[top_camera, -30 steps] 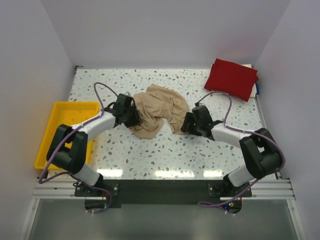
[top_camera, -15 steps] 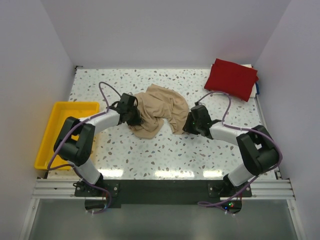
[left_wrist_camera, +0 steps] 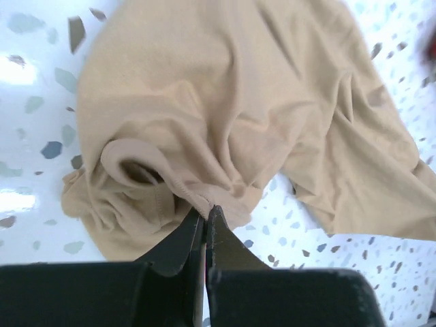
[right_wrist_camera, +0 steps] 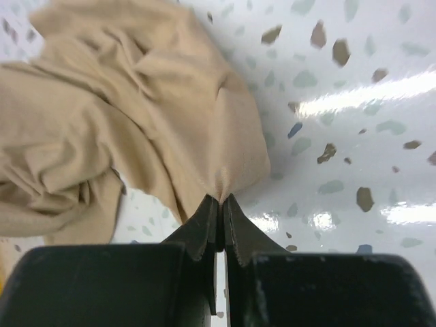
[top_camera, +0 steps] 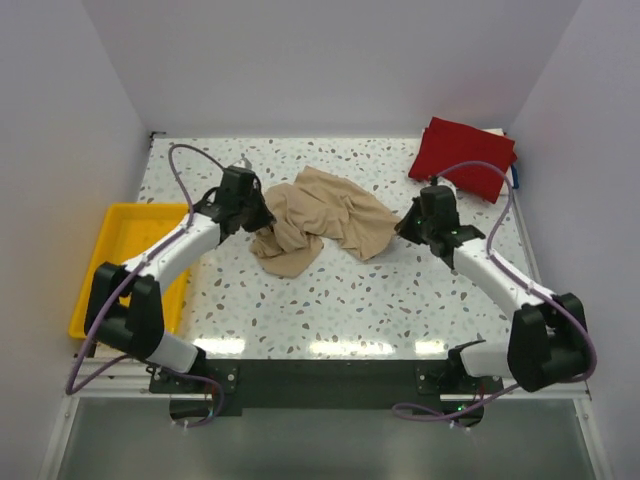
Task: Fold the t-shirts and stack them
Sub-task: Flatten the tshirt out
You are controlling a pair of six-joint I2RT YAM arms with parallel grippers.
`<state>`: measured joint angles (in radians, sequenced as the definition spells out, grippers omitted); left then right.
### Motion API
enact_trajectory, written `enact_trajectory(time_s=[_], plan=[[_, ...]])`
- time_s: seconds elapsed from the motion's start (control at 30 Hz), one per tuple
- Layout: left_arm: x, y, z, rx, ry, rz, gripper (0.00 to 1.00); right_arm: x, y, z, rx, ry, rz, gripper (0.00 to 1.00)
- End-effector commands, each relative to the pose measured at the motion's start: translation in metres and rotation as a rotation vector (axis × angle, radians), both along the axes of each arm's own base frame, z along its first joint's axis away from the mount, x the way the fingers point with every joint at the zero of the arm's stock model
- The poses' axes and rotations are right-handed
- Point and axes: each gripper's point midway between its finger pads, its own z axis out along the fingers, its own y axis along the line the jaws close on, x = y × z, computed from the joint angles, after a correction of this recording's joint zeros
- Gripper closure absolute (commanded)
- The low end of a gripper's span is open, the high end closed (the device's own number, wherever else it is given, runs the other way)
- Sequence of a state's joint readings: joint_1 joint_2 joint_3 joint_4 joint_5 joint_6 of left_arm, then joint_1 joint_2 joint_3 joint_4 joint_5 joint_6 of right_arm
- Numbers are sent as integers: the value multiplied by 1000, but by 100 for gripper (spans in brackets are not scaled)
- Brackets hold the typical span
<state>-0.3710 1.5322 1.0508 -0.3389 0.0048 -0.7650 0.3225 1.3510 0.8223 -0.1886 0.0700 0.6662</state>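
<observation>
Clamped on opposite edges of the tan t-shirt [top_camera: 320, 212], crumpled at the centre of the table [top_camera: 350, 295]: left gripper [left_wrist_camera: 206, 212] at nine o'clock, right gripper [right_wrist_camera: 221, 201] at three. Spread outward evenly, low and taut, without losing either pinch.

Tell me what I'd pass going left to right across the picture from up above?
yellow tray → left gripper, pinching the shirt's left edge → tan t-shirt → right gripper, pinching its right edge → dark red t-shirt
</observation>
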Motion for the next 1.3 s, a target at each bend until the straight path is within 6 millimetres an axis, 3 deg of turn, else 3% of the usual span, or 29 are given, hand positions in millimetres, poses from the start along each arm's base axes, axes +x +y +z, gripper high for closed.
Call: enact_trajectory(time_s=[0.0,0.03,0.27,0.43,0.5,0.6,0.77,0.87,0.97,1.07,1.13,1.23,1.27], plan=[[8,26,74,-9,-167,56,100,8,-23,69,-25,-138,-50,100],[5,31,83,-8,-177,63,100,9,-26,87,-33,-177,-56,100],[-20,67,177,-12,-371,121,100,-8,-53,169,-64,-299,-112,100],[-51,93,254,-10,-524,187,100,-41,-75,237,-84,-427,-166,100],[-63,99,280,-24,-583,204,100,-51,-86,256,-113,-458,-194,100],[-84,108,307,-38,-635,234,100,-74,-99,302,-119,-543,-228,100],[-98,115,334,-64,-692,269,100,-102,-111,344,-113,-630,-252,100],[-89,109,334,-82,-680,257,100,-100,-108,353,-101,-643,-243,100],[-69,98,315,-100,-642,236,100,-83,-102,348,-106,-633,-229,100],[-41,90,312,-114,-644,235,100,-52,-92,338,-107,-629,-219,100],[-11,81,312,-125,-655,213,100,-27,-83,340,-91,-666,-207,100],[31,72,338,-157,-734,167,100,13,-76,350,-81,-711,-224,100],[35,77,376,-171,-812,175,100,22,-75,355,-74,-720,-230,100]])
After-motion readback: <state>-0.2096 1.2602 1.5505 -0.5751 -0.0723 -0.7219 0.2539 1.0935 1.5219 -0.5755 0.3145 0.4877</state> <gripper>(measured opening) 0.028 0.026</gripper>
